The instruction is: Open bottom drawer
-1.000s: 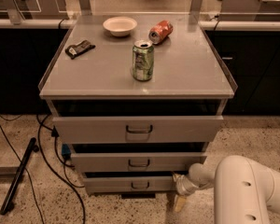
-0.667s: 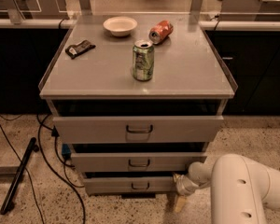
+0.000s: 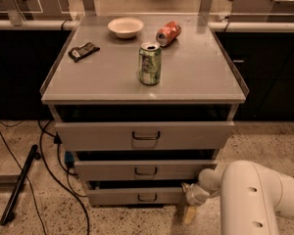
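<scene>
The grey cabinet (image 3: 196,77) fills the middle of the view, and its flat top lies well above the gripper and to its left. The robot's white arm (image 3: 250,199) comes in from the lower right corner and bends towards the cabinet's foot. The gripper (image 3: 190,207) hangs low at the arm's end, near the floor and just beside the cabinet's lower right corner. It is spread wide open.

The three drawer fronts get narrower downwards. The top drawer (image 3: 98,136) is the tallest and widest, and sits up and to the left of the gripper. The middle drawer (image 3: 108,171) is under it, just above the gripper's level.

The bottom drawer (image 3: 112,197) is directly to the left of the gripper. Its right end comes up to the gripper, though I cannot make out whether they touch. It is a shallow, light-grey, flat front, the narrowest of the three. A small dark loop handle (image 3: 147,198) sits at its centre, left of the gripper and apart from it. A dark gap shows above its top edge.

High above the gripper, on the cabinet top, stand:
- a green can (image 3: 150,63), upright
- a red can (image 3: 168,33), on its side further back
- a white bowl (image 3: 125,27)
- a dark packet (image 3: 83,51), furthest left

A black rod (image 3: 19,184) and cables (image 3: 54,165) lie on the floor far to the left.
</scene>
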Action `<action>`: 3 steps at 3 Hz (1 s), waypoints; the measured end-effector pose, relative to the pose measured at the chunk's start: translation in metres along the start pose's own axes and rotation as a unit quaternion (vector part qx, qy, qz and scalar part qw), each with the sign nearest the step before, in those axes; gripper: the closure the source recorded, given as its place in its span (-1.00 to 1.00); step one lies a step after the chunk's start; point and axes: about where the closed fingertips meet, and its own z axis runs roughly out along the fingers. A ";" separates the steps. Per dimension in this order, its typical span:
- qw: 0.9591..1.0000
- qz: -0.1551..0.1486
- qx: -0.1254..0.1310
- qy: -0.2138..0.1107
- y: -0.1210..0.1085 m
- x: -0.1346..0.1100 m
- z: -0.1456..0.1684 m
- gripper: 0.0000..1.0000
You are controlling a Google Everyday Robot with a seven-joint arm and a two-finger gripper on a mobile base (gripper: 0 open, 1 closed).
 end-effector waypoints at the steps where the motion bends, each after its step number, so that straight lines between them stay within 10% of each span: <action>1: 1.000 0.000 0.000 0.000 0.000 0.000 -0.001 -1.00; 3: 0.994 0.059 -0.088 -0.029 0.046 -0.001 -0.027 -1.00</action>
